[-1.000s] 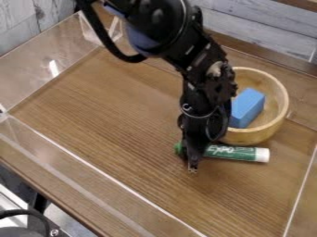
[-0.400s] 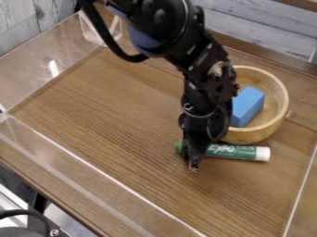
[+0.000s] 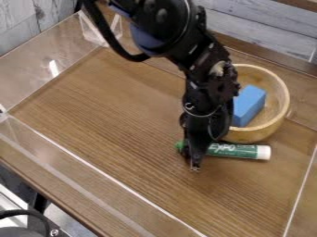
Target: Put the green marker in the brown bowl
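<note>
Gripper shut on green marker cap end.

The green marker lies flat on the wooden table, running left to right, in front of the brown bowl and just clear of its rim. A foam block sits inside the bowl. The gripper stands over the marker's left end (its tips down at table level there), with the arm rising behind it toward the upper left. A clear wall edges the table on the near left.
</note>
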`<state>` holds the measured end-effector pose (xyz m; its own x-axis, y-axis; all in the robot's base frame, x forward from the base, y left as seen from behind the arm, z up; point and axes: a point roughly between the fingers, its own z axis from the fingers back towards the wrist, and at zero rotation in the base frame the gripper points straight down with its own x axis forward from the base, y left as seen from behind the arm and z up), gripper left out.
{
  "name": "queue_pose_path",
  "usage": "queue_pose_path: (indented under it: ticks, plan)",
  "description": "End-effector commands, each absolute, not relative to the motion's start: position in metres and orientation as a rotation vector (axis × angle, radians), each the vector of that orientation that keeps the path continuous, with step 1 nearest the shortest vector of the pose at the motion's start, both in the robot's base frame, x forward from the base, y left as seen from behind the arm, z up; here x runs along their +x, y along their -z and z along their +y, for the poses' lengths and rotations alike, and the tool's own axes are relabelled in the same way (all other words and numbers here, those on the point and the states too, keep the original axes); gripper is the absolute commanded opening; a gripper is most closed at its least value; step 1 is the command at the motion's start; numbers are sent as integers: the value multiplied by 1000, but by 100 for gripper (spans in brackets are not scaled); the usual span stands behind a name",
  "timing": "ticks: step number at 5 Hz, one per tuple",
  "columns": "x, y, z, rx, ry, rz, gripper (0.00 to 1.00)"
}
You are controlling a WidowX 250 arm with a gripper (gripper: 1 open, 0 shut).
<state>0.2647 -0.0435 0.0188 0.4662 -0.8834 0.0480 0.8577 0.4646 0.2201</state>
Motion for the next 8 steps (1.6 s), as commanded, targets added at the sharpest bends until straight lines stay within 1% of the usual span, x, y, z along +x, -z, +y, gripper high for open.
queue_pose_path:
  ticks: [1, 8]
  plan:
    - [269, -18, -47, 177, 1073, -175, 0]
    - [277, -20, -48, 189, 1080, -181, 0]
